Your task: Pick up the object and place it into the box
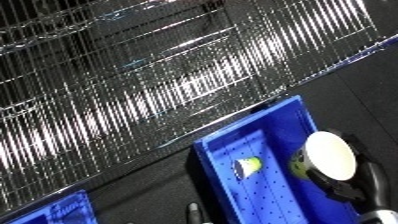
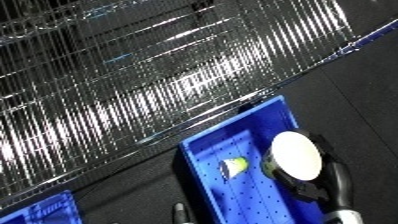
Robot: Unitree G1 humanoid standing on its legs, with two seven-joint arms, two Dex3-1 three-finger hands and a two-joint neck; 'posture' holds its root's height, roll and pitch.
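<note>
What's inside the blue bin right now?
The blue bin holds one small yellow-green and white object lying on its perforated floor. The right hand holds a white-bottomed cup over the bin; the floor beneath cup and hand is hidden.

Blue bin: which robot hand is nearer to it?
Right. The right hand holds a white-topped cup above the bin; the left hand shows only at the lower edge, outside it.

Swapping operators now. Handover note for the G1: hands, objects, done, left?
Right hand: curled round a container with a white lid, held over the blue bin.
Left hand: fingertips just in view at the lower edge, outside the bin.
A small yellow-green object already lies on the bin floor.
Done: container picked up and carried above the bin.
Left: release it into the bin, withdraw the hand.
</note>
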